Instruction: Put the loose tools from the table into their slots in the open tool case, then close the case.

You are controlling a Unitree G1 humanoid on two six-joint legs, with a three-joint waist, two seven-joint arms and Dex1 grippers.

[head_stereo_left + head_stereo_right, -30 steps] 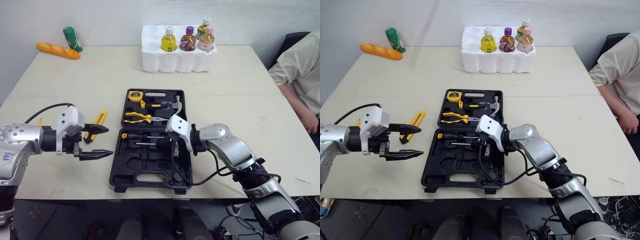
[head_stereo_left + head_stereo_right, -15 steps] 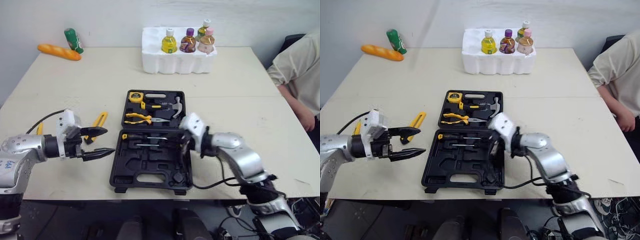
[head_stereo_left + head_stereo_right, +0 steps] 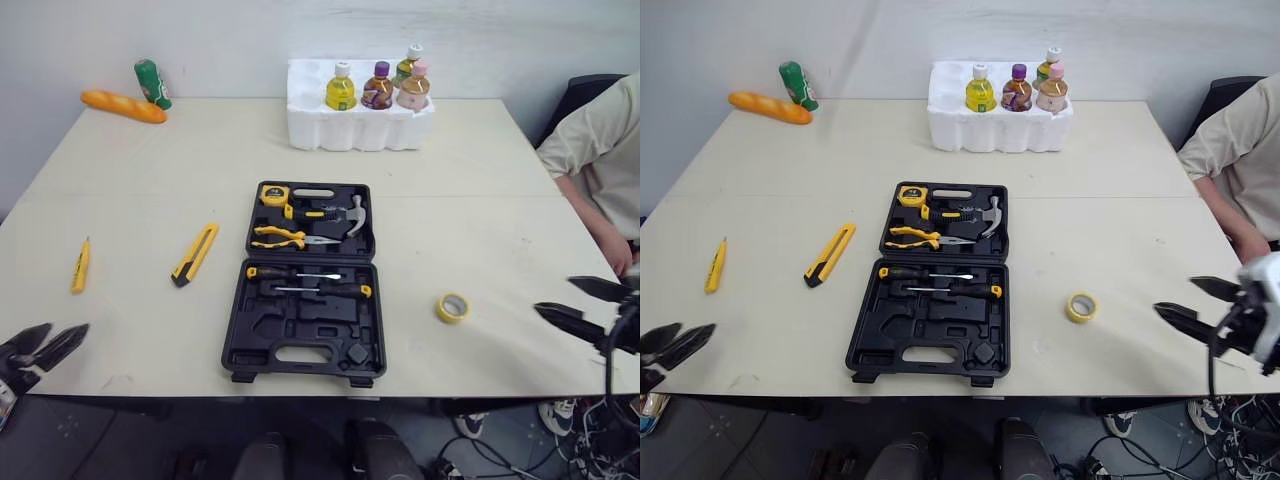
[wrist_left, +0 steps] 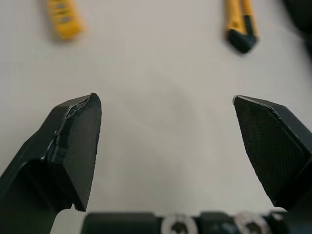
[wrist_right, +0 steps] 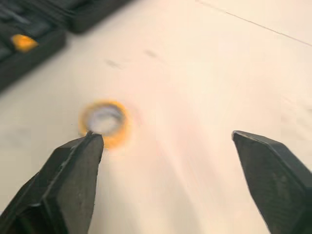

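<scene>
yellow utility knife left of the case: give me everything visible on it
The utility knife is a slim yellow body, plastic by the look, with a dark strip along it and a black end nearest the robot. It lies flat on the table, angled, to the left of the open tool case and apart from it. Only the table touches it.

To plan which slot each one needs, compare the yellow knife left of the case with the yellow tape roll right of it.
The knife is a long, slim bar; the tape is a small ring with a hollow centre. The knife is yellow with black trim; the tape is plain yellow. The knife lies left of the case, slanted to it; the tape lies flat on the case's right. Both lie loose on the table, apart from the case.
</scene>
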